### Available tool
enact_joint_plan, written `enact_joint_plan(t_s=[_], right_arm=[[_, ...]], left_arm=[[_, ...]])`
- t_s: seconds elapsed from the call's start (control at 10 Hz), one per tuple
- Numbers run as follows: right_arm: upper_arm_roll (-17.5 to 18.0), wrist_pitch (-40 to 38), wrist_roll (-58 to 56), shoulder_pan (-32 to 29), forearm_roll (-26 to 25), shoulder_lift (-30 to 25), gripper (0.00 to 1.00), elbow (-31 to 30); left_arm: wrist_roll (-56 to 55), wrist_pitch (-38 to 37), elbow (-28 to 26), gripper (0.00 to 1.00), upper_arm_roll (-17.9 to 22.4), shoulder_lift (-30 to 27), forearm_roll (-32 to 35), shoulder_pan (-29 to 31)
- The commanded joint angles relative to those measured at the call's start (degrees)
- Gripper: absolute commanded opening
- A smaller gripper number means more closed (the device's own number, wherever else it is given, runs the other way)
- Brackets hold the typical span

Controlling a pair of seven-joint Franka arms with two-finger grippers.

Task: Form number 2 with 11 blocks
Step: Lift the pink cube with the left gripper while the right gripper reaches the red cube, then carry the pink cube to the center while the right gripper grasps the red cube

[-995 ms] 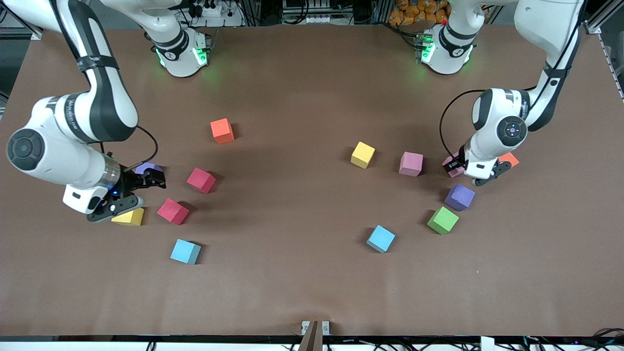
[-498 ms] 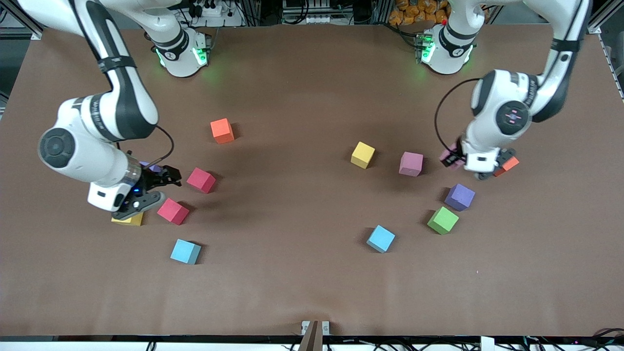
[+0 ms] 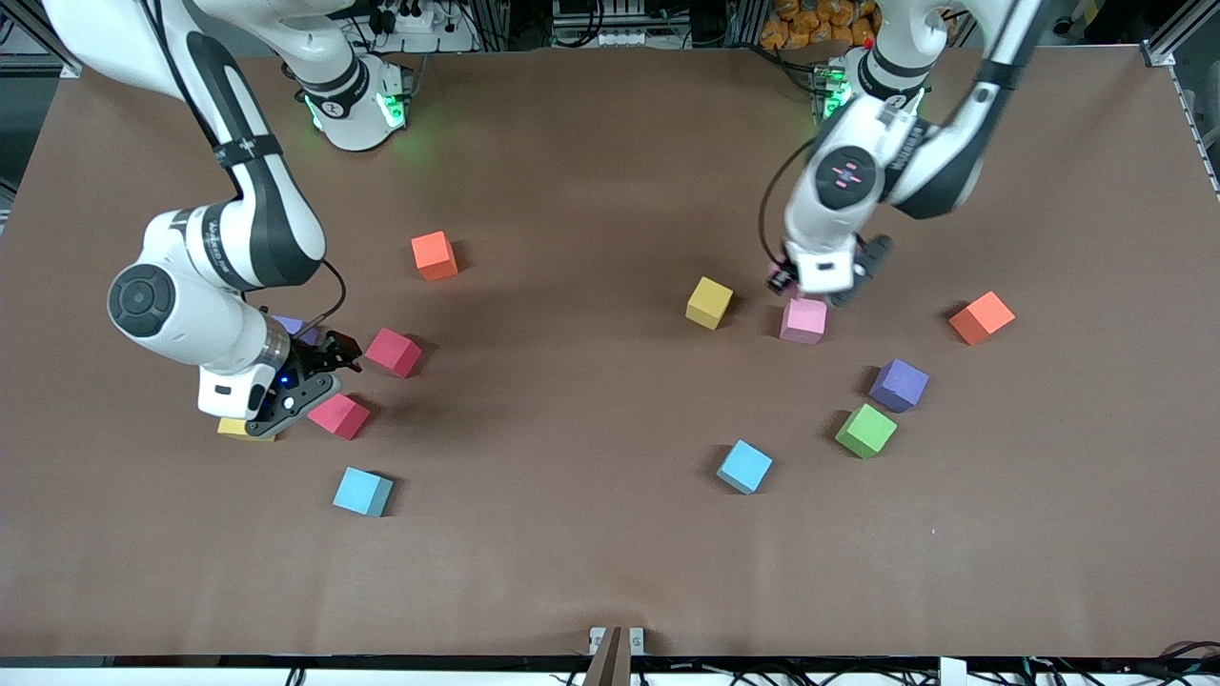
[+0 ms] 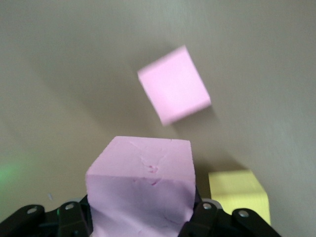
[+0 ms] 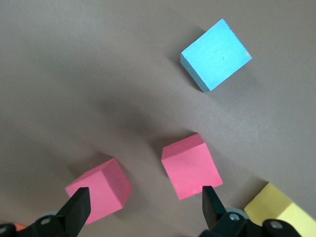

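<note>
The brown table (image 3: 591,553) carries small matte foam cubes, all one size, scattered in two loose groups with no figure laid out yet.

Toward the right arm's end lie two red blocks (image 3: 393,352) close together, with a light blue block (image 3: 362,492) nearer the front camera. A yellow block (image 3: 233,428) and a purple block (image 3: 294,327) there are half hidden by the arm, and an orange cube (image 3: 434,255) sits farther from the camera.

Toward the left arm's end lie a yellow block (image 3: 709,302) beside a pink block (image 3: 803,320), then a purple block (image 3: 898,384), a green block (image 3: 865,430) and a light blue block (image 3: 744,466) nearer the camera. A second orange cube (image 3: 982,317) lies off by itself toward that end of the table.

The left gripper (image 3: 827,286) is up in the air over the pink block on the table, its fingers clamped on another pink block (image 4: 140,190); the wrist view shows that cube wedged between them.

The right gripper (image 3: 307,379) hangs well up by the two red blocks with its fingers spread wide and nothing in them.

A second ago the left gripper was out by the orange cube, hiding most of it; it has since lifted and carried its pink block over toward the middle. The right gripper has drifted from beside the yellow block toward the red pair.
</note>
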Motion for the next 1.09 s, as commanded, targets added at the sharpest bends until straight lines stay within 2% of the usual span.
enact_joint_plan(t_s=[0.0, 0.2, 0.4, 0.8, 1.0], right_arm=[[0.4, 6.7, -3.8, -0.3, 1.0, 1.2, 1.00, -4.2], [0.4, 7.1, -10.0, -0.7, 1.0, 2.8, 1.00, -4.2], [0.5, 5.6, -10.9, -0.6, 1.0, 2.7, 1.00, -4.5], [0.5, 6.2, -11.4, 1.1, 1.1, -0.3, 1.00, -9.2], [0.6, 10.4, -13.5, 1.7, 1.2, -1.0, 1.00, -12.4]], left_arm=[[-13.4, -1.1, 5.5, 0.00, -6.2, 5.7, -0.9, -2.0], [-26.2, -1.0, 13.7, 0.00, -6.5, 14.5, -0.7, -9.2], [-36.6, 0.8, 21.0, 0.00, -6.2, 22.6, 0.1, -16.3], [-53.1, 8.1, 21.8, 0.00, -6.0, 27.0, 0.2, -24.2], [-58.5, 9.9, 21.7, 0.00, -3.3, 28.7, 0.2, -28.3]])
